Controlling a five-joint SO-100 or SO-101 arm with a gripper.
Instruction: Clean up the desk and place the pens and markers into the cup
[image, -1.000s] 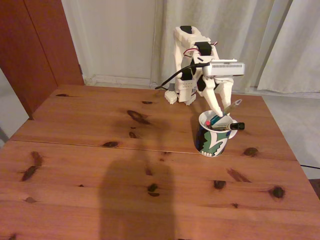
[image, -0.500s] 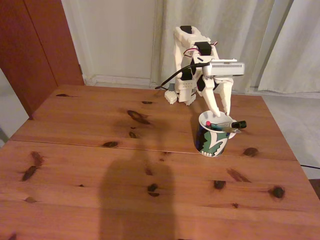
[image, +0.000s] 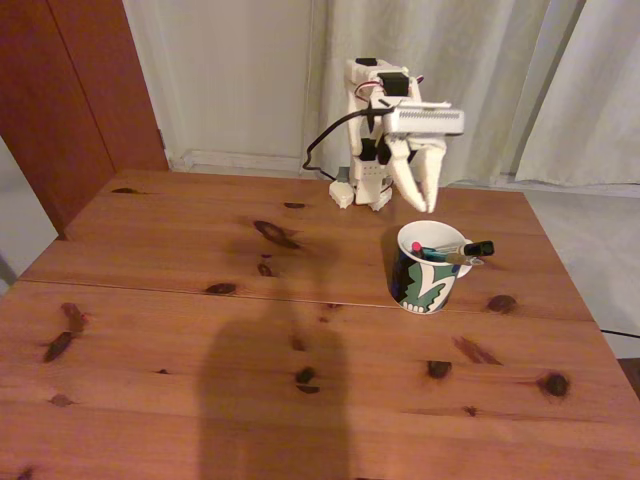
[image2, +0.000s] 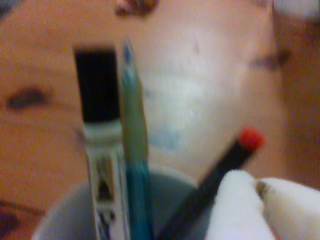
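The cup (image: 425, 282) stands on the desk (image: 180, 300) right of centre, with three sticks in it. These are a white marker with a black cap (image: 479, 248), a green pen (image: 452, 257) and a black pen with a red tip (image: 416, 246). My gripper (image: 425, 207) hangs just above and behind the cup, fingers drawn together and empty. In the wrist view the marker (image2: 98, 100), green pen (image2: 133, 115) and black pen (image2: 220, 172) rise from the cup's rim (image2: 57, 215). My gripper (image2: 260, 192) sits at the lower right, above the desk (image2: 200, 75).
The arm's base (image: 365, 188) and its black cable (image: 322, 150) stand at the desk's far edge before pale curtains (image: 520, 80). A reddish door (image: 70, 90) is at the left. The desk's right edge (image: 575, 300) runs close to the cup.
The green pen left my gripper and dropped into the cup beside the others. The gripper then moved back from the cup, and its fingers came together.
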